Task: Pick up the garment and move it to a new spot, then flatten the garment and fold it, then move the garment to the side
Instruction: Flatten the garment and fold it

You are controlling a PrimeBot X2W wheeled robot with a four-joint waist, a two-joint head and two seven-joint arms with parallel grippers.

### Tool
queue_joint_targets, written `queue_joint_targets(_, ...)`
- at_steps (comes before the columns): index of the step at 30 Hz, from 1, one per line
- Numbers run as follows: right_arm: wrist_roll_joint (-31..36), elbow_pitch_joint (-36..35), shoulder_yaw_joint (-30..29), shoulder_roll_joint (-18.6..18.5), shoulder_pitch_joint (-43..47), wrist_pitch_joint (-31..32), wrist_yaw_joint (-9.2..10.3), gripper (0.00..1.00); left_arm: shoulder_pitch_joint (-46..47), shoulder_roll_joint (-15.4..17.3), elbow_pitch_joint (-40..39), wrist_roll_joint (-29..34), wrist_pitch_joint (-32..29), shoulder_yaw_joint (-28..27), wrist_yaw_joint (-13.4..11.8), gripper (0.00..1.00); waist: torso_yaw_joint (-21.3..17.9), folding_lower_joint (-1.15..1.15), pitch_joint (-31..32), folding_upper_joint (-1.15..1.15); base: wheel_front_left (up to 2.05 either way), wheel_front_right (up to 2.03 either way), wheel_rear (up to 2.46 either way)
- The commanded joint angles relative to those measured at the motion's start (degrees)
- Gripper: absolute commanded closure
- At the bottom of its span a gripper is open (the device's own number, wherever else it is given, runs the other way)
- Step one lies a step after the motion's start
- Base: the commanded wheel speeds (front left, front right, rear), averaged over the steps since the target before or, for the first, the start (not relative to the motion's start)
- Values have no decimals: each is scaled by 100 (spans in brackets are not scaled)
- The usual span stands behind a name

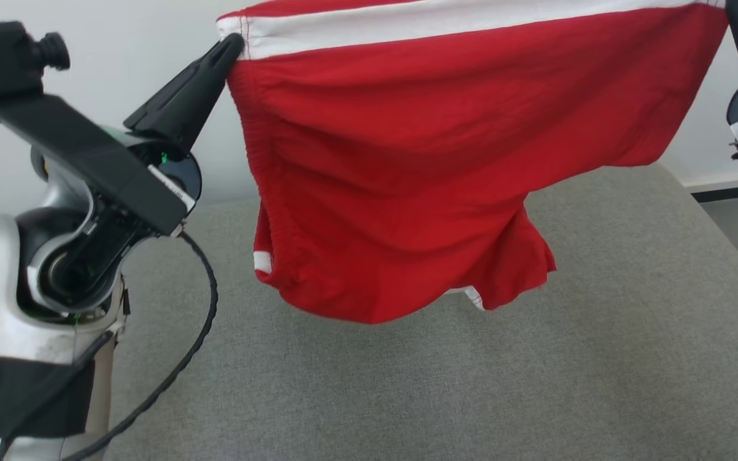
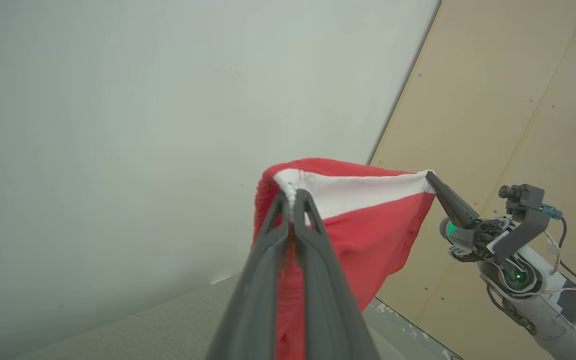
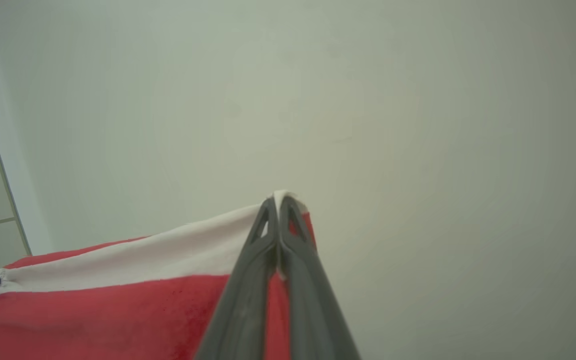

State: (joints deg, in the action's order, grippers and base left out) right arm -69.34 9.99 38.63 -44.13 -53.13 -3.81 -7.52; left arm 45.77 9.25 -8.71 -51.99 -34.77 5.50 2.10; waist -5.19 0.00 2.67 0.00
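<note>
Dark fingers, left: the left gripper (image 1: pixel 233 46) is pinched tight on one top corner of the garment (image 1: pixel 420 160), its tips pressed together over the white band.
Dark fingers, right: the right gripper (image 3: pixel 279 200) is clamped the same way on the opposite top corner, with cloth squeezed between its tips.
Where the garment is: held up in the air and stretched between the two grippers, hanging over the grey cushion (image 1: pixel 535 384). Its lowest fold hangs clear of the fabric.
Beside the left arm: a black wrist camera (image 1: pixel 16 57) and a looping black cable (image 1: pixel 205 307) sit left of the hanging cloth, apart from it.
Behind: a pale wall (image 1: pixel 125 96) runs the width of the scene, and a tan panel (image 2: pixel 493 100) stands at an angle past the right arm.
Garment's look: red, shorts-like, with a broad white band (image 1: pixel 446 29) drawn taut along the top edge. The left side is gathered into fine ridges. The body sags in soft folds, and small white trims show at the bottom hems.
</note>
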Motion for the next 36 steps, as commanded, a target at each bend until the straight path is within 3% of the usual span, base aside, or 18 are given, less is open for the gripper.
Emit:
queue_joint_targets(1, 50, 9, 36, 62, -65, 16, 6, 100, 117, -6, 7, -57, -6, -1, 14, 100, -9, 0, -82, 0, 0, 0, 0)
queue_joint_targets(6, 216, 598, 205, 483, -539, 76, 6, 100, 655, -40, 646, 212, 118, 231, 163, 100, -28, 0, -414, 0, 0, 0, 0)
queue_joint_targets(12, 541, 1809, 380, 1158, -1727, 191, 4, 100, 1918, -157, 1918, 753, 766, 535, 392, 100, 10, 0, -1496, 0, 0, 0, 0)
queue_joint_targets(16, 851, 2696, 396, 1594, -2743, -26, 3, 100, 2977, -122, 2870, 1272, 1632, 833, 497, 100, 36, 0, -2337, 0, 0, 0, 0)
queue_joint_targets(22, 1371, 3682, 253, 2121, -4123, -1015, 3, 100, 4428, 118, 3975, 2068, 3556, 1560, 533, 100, -170, 0, -3312, 0, 0, 0, 0)
queue_joint_targets(27, 1828, 3633, -29, 2227, -4658, -1144, 3, 100, 5103, 337, 4536, 1874, 4594, 2396, 533, 100, -238, 0, -4103, 0, 0, 0, 0)
queue_joint_targets(33, 2269, 3120, -429, 2288, -4114, -1137, 3, 100, 5015, 543, 4869, 1199, 4943, 3084, 534, 100, -191, 0, -4777, 0, 0, 0, 0)
queue_joint_targets(36, 2362, 2917, -420, 2199, -3745, -1139, 3, 100, 4726, 651, 4652, 751, 4982, 3411, 535, 100, -120, 0, -4887, 0, 0, 0, 0)
